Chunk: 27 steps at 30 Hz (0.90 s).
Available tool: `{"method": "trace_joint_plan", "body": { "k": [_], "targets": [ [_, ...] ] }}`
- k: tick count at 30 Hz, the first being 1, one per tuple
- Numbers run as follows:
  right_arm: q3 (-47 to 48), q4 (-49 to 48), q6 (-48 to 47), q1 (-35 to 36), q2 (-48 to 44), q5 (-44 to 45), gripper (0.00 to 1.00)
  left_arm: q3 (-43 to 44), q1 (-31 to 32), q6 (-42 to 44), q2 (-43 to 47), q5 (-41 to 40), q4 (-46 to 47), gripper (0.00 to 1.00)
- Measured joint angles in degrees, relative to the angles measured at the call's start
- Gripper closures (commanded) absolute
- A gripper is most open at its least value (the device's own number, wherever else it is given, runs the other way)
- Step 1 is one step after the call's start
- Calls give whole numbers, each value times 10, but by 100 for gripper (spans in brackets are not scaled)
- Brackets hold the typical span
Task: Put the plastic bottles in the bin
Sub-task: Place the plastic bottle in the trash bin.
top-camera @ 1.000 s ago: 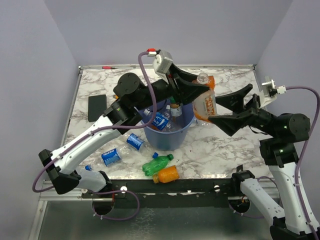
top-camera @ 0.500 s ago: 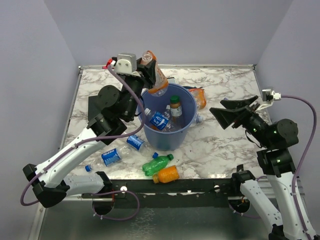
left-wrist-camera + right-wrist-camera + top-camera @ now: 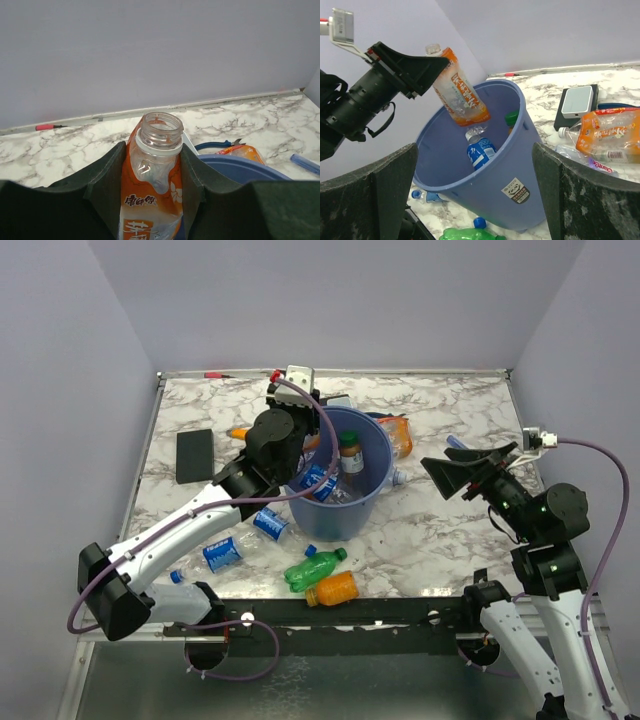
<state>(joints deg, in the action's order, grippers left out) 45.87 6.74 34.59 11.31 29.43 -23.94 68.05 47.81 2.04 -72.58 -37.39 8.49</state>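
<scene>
Left gripper (image 3: 431,64) has swung lower over bin (image 3: 492,186) since half a second back | clamps uncapped orange-label bottle (image 3: 460,96), neck up, base dipping inside rim | right gripper (image 3: 450,472) spread wide, holding nothing, right of bin | green bottle (image 3: 314,568) and orange bottle (image 3: 333,589) lie on table (image 3: 440,530) in front of bin

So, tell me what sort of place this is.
Likely a robot test cell: left arm and right arm at a marble-look table, plain walls around, plastic bottles scattered round a blue bin.
</scene>
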Motion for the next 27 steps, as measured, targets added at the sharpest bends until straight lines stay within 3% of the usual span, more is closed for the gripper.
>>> {"method": "trace_joint_plan", "body": {
  "k": [16,24,27],
  "targets": [
    [-14,6,-2,0,-2,8,2,-38,-12,-81,56,127,-15,100],
    [-14,7,-2,0,-2,10,2,-12,-11,-92,87,140,-22,100],
    [-18,6,-2,0,-2,11,2,-10,-11,-112,108,179,-19,100]
  ]
}}
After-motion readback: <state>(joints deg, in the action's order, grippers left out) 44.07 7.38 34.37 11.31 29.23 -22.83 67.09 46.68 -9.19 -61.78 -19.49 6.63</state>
